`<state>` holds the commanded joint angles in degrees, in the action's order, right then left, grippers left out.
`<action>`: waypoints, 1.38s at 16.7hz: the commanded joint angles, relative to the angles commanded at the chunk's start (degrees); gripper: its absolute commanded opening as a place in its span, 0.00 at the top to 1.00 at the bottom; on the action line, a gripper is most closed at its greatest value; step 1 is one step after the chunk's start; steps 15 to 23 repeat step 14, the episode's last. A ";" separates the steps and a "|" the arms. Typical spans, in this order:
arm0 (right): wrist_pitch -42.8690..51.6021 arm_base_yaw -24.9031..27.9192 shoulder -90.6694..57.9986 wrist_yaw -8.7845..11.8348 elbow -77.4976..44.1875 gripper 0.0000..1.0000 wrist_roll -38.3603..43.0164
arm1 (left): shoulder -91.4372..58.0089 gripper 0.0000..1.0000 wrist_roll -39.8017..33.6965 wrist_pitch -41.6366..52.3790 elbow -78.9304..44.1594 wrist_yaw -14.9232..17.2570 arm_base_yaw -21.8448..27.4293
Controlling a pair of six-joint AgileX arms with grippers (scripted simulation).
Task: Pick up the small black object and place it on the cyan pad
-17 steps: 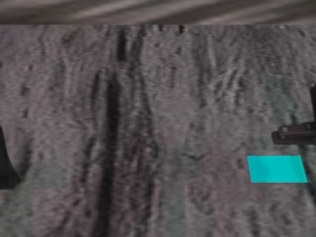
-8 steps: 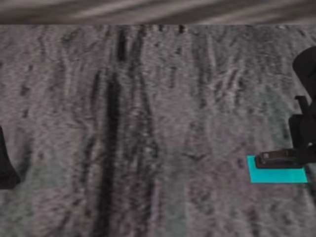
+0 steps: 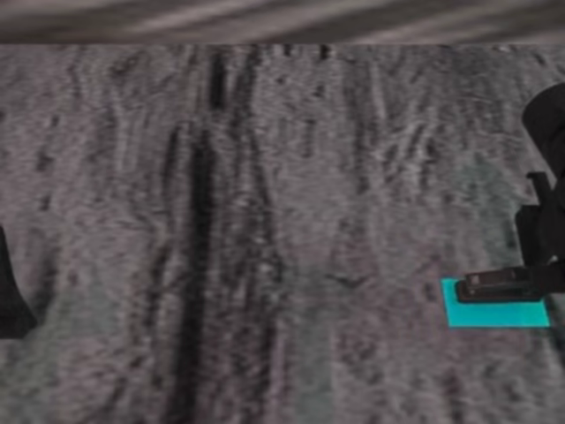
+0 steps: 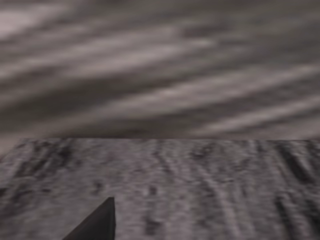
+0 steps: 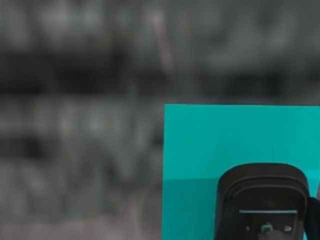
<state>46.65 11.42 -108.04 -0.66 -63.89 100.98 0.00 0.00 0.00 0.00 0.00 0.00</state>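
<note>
Basically nothing has budged in the last half second, though a second back the small black stapler-like object [image 3: 496, 286] was up at 12 o'clock of the cyan pad [image 3: 494, 314]. Can't tell how the right gripper [image 3: 540, 281] jaws stand, but it's at the stapler's 3 o'clock end, with the stapler lying over the pad's 12 o'clock edge. Left arm [image 3: 12, 300] sits parked at the table's 9 o'clock edge.

The table [image 3: 265, 221] looks like rough, streaky grey stone or worn wood grain, matt throughout. The pad [image 3: 494, 314] is a flat, smooth, plain cyan sheet with no sheen. The black object [image 5: 262, 202] looks like smooth, moulded plastic, matt with faint soft highlights.
</note>
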 joint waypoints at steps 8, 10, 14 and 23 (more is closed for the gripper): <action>0.00 0.00 0.00 0.00 0.00 0.02 0.00 | 0.00 0.00 0.00 0.00 0.00 0.00 0.00; 0.00 0.00 0.00 0.00 0.00 0.00 0.00 | 0.00 0.00 0.00 0.00 0.00 0.00 0.00; 0.00 0.00 0.00 0.00 0.00 0.00 0.00 | 0.00 0.00 0.00 0.00 0.00 0.00 0.00; 0.00 0.00 0.00 0.00 0.00 0.00 0.00 | 0.00 0.00 0.00 0.00 0.00 0.00 0.00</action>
